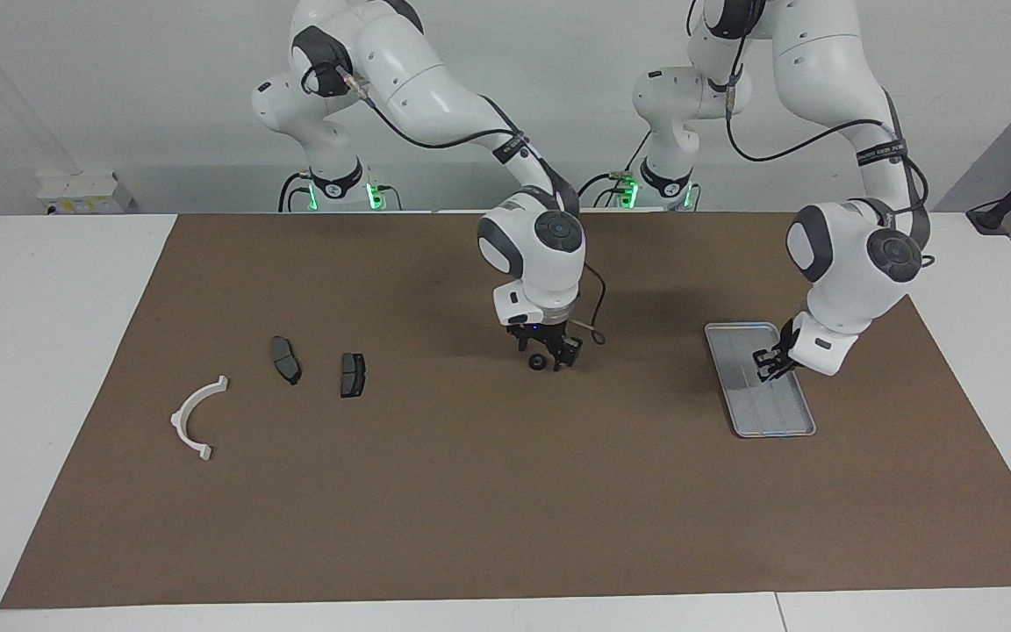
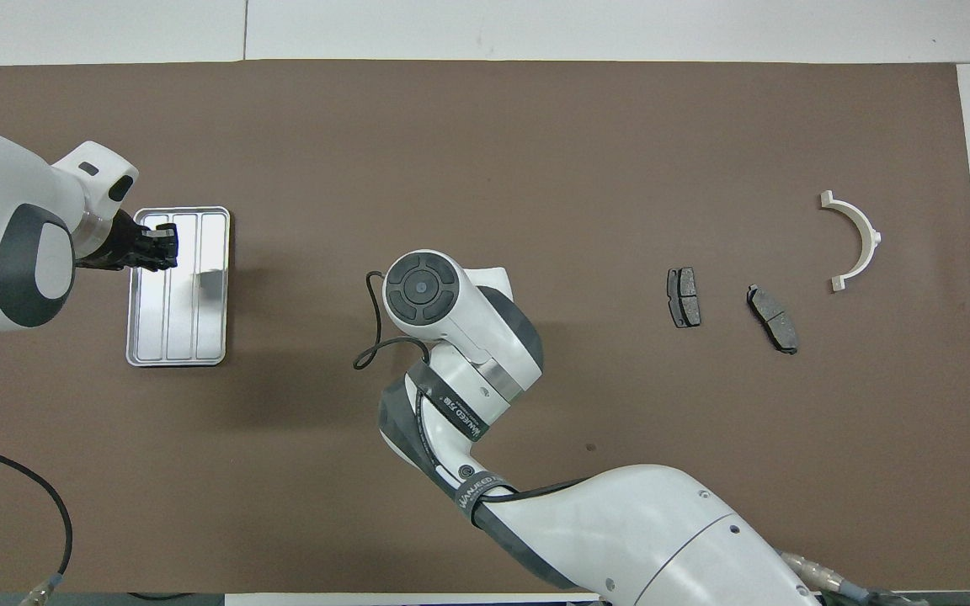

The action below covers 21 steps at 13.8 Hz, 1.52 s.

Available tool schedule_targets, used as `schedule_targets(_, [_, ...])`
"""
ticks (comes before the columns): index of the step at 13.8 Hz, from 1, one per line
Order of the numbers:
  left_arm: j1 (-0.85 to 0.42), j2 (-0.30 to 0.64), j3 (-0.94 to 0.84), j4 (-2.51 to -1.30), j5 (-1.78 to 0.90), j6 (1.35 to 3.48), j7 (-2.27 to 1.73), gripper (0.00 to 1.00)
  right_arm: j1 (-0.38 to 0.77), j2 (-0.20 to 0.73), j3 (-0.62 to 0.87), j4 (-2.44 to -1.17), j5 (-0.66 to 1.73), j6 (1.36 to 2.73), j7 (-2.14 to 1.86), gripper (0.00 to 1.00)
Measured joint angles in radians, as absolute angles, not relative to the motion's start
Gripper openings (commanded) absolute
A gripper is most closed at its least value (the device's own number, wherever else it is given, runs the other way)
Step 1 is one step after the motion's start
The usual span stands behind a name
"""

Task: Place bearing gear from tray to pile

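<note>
Left end effector (image 1: pixel 765 365) (image 2: pixel 167 247) hangs mostly closed, fingertips a little apart, over the upper half of the tray (image 1: pixel 779 418) (image 2: pixel 182 338), at the left arm's end of the brown mat (image 1: pixel 470 509). Right end effector (image 1: pixel 551 356) sits low at the centre of the facing frame, with the small black bearing gear (image 1: pixel 538 363) at its tip on the mat. It does not yet grip the gear, and the overhead view hides both under the right wrist.

The pile lies well apart at the right arm's end: two dark brake pads (image 1: pixel 285 360) (image 1: pixel 352 375) side by side, and the white half-ring bracket (image 1: pixel 179 414) (image 2: pixel 868 231) lower in the facing frame. Open mat separates the gear from the pads.

A cable loop (image 1: pixel 595 329) hangs from the right wrist. The white tabletop (image 1: pixel 32 351) borders the mat, with a pale wall above.
</note>
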State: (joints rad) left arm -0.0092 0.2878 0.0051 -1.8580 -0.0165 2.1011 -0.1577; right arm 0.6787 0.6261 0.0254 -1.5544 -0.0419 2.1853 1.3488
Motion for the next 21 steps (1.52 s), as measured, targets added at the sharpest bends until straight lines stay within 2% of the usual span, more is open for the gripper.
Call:
schedule_targets(10, [-0.021,0.265,-0.001,-1.857,-0.017,2.078,-0.214,0.00,0.656,0.625,0.021,-1.554,-0.042,2.186,1.345,0.70])
schedule_targets(11, [-0.022,0.265,-0.002,-1.857,-0.017,2.078,-0.216,0.00,0.656,0.625,0.021,-1.554,-0.042,2.186,1.345,0.67])
schedule_targets(12, [-0.022,0.264,-0.002,-1.857,-0.017,2.078,-0.217,0.00,0.656,0.625,0.021,-1.554,-0.042,2.187,1.345,0.54])
schedule_targets(18, [-0.023,0.264,-0.004,-1.857,-0.017,2.076,-0.226,0.00,0.660,0.621,0.019,-1.553,-0.042,2.184,1.345,0.50])
schedule_targets(21, [-0.030,0.265,-0.005,-1.857,-0.017,2.076,-0.247,0.00,0.662,0.618,0.019,-1.553,-0.043,2.179,1.345,0.29])
